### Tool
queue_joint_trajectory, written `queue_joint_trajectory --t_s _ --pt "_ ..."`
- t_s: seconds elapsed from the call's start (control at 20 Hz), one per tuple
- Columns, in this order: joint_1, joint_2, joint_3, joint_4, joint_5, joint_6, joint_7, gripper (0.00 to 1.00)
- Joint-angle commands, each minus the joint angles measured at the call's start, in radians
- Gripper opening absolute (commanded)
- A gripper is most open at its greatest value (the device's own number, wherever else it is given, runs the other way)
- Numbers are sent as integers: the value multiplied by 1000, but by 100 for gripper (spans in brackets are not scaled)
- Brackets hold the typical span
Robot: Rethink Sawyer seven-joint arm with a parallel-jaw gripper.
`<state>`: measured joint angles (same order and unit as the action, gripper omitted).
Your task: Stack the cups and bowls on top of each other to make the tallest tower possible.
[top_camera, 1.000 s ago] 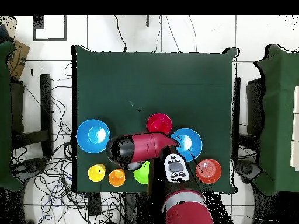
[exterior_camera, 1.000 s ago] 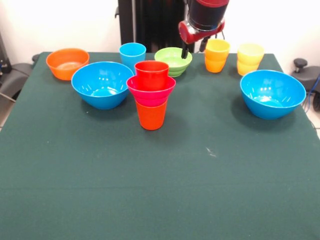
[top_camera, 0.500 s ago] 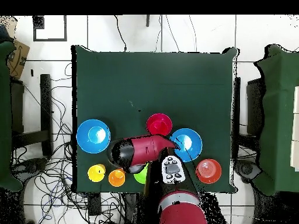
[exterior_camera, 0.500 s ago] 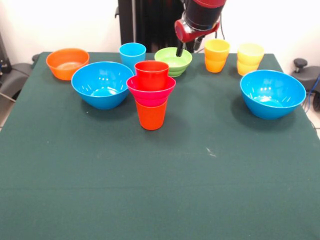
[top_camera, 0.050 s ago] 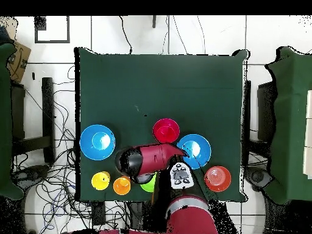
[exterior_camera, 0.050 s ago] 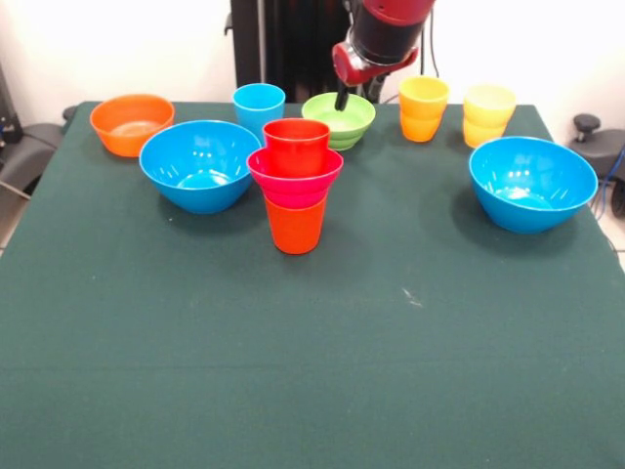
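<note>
In the middle of the table stands the tower: an orange cup [exterior_camera, 0.050 s ago: 295,225] with a pink-red bowl [exterior_camera, 0.050 s ago: 295,178] on it and a red cup [exterior_camera, 0.050 s ago: 296,145] sitting in the bowl. The overhead view shows it as a red disc [top_camera, 0.050 s ago: 166,130]. My gripper [exterior_camera, 0.050 s ago: 342,98] hangs just over the far rim of the lime-green bowl [exterior_camera, 0.050 s ago: 339,119], and nothing shows in its grasp. Loose pieces are two blue bowls [exterior_camera, 0.050 s ago: 200,164] [exterior_camera, 0.050 s ago: 532,182], an orange bowl [exterior_camera, 0.050 s ago: 132,122], a light blue cup [exterior_camera, 0.050 s ago: 259,106], a yellow-orange cup [exterior_camera, 0.050 s ago: 423,107] and a pale yellow cup [exterior_camera, 0.050 s ago: 488,114].
The red arm [top_camera, 0.050 s ago: 146,159] lies over the green bowl [top_camera, 0.050 s ago: 148,184] and part of one blue bowl [top_camera, 0.050 s ago: 194,150] in the overhead view. All loose pieces sit along the robot's side of the dark green table [exterior_camera, 0.050 s ago: 312,371].
The gripper has shifted left in the front view, from beside the yellow-orange cup to above the lime-green bowl. The cups, bowls and tower have not moved.
</note>
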<state>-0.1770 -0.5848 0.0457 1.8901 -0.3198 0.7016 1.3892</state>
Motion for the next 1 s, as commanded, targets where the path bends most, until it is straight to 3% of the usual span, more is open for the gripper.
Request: queue_joint_trajectory --t_s 0.05,1.0 --pt "13 52 29 -17 -55 -62 95 100" --pt "-14 115 80 29 -18 -175 95 100"
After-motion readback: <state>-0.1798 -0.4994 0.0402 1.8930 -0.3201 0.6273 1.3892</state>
